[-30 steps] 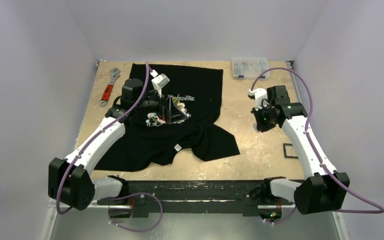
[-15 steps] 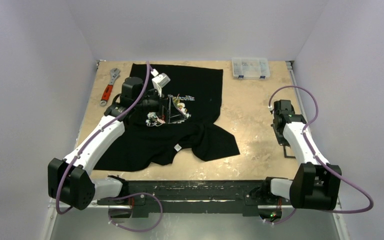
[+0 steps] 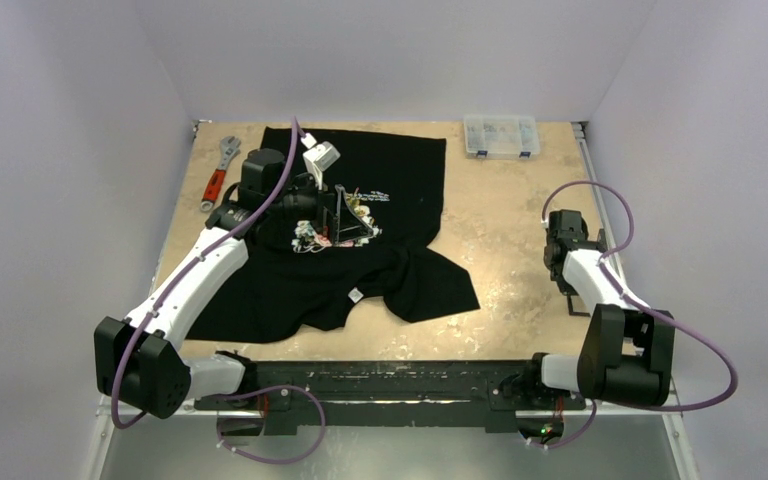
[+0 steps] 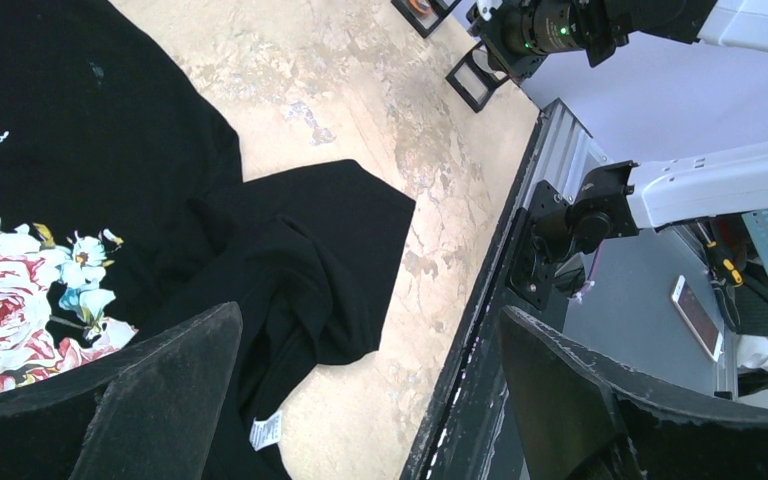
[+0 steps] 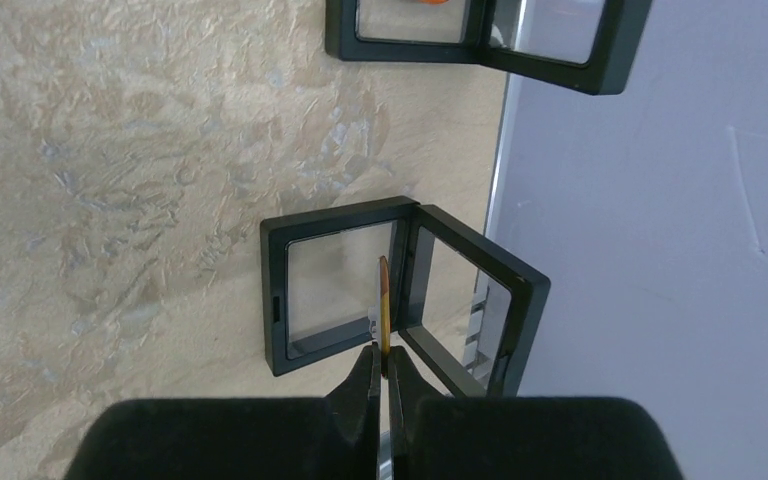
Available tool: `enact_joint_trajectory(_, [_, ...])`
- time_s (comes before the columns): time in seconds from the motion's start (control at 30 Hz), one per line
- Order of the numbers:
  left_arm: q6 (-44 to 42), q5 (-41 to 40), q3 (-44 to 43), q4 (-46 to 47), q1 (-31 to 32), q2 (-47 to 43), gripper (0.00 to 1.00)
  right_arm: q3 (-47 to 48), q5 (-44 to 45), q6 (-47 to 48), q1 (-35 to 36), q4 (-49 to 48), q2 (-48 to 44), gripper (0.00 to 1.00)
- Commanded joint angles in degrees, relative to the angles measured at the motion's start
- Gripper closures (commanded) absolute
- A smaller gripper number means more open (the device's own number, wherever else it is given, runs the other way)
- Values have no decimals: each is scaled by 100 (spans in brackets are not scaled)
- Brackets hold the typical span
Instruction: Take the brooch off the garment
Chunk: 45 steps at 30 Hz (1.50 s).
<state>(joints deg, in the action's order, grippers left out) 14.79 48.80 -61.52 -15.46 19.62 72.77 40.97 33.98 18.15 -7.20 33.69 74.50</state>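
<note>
Right pincer (image 5: 384, 375) is pressed together on a thin orange-edged piece, seen edge-on: I judge it's the brooch (image 5: 384, 295). In the last second your right arm swung a little further towards the right edge, over the open black case (image 5: 340, 290). So the brooch is off the garment (image 3: 400, 170), which lies left. Left pincer (image 4: 360, 390) hangs spread over it, holding nothing. I'd say only the drop-off remains.

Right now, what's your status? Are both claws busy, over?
Left gripper open, over the T-shirt. Right gripper shut on the thin gold brooch, edge-on above the open black case. Nothing seen blocking the case.
</note>
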Motion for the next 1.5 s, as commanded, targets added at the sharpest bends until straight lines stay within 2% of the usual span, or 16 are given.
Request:
enact_joint_trajectory(0.0, [39,62,-80,192,-37,-125,0,-207,180,184,-97,-424,11,100])
enact_joint_trajectory(0.57, [121,57,195,353,-37,-185,0,-533,404,399,-167,-938,240,100])
enact_joint_trajectory(0.7, [159,75,243,395,-37,-184,0,-477,238,338,-163,-777,257,79])
enact_joint_trajectory(1.0, [107,89,324,362,-37,-220,0,-104,-389,230,-167,-210,223,67])
enact_joint_trajectory(1.27, [61,91,311,270,-37,-241,0,262,-846,257,-163,308,129,44])
enact_joint_trajectory(1.37, [-154,54,199,-84,-45,-190,0,672,-1576,278,-156,735,-145,41])
enact_joint_trajectory(1.47, [-736,-102,-88,-1043,-139,-53,0,1197,-2862,510,-105,1069,-554,36])
